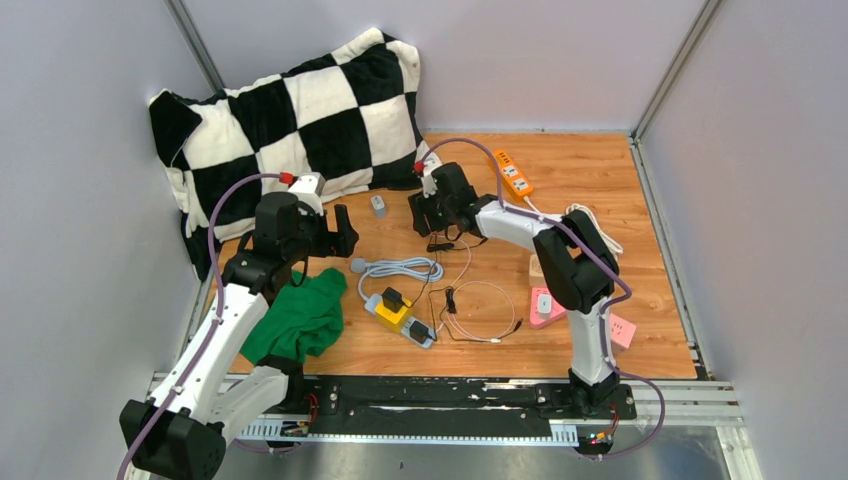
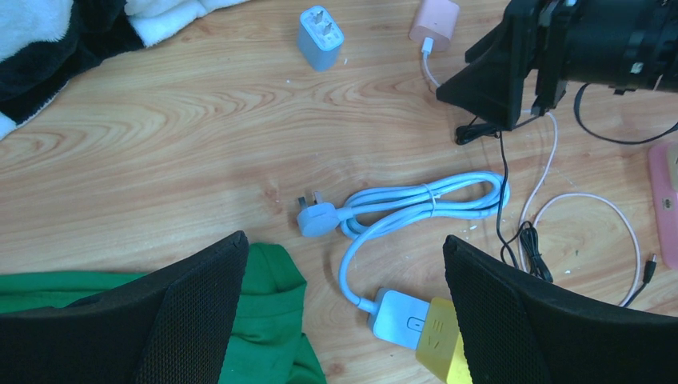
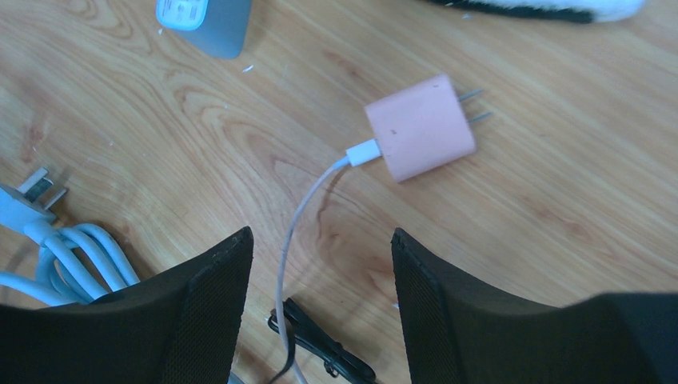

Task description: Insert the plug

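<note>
We're looking into a robotics lab cell: plain grey panel walls (image 1: pixel 80 60) and aluminium corner posts (image 1: pixel 672 65) are boxing in a wood-grain tabletop (image 1: pixel 650 250), with a black mounting rail (image 1: pixel 440 395) running along the front.

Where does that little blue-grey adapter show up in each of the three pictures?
Top view: adapter left of centre, on the wood just in front of the pillow.
Left wrist: adapter at the top, left of centre.
Right wrist: adapter at top left, cut by the upper edge.
Shared landmark: the coiled light-blue cable, below the adapter in every picture.
</note>
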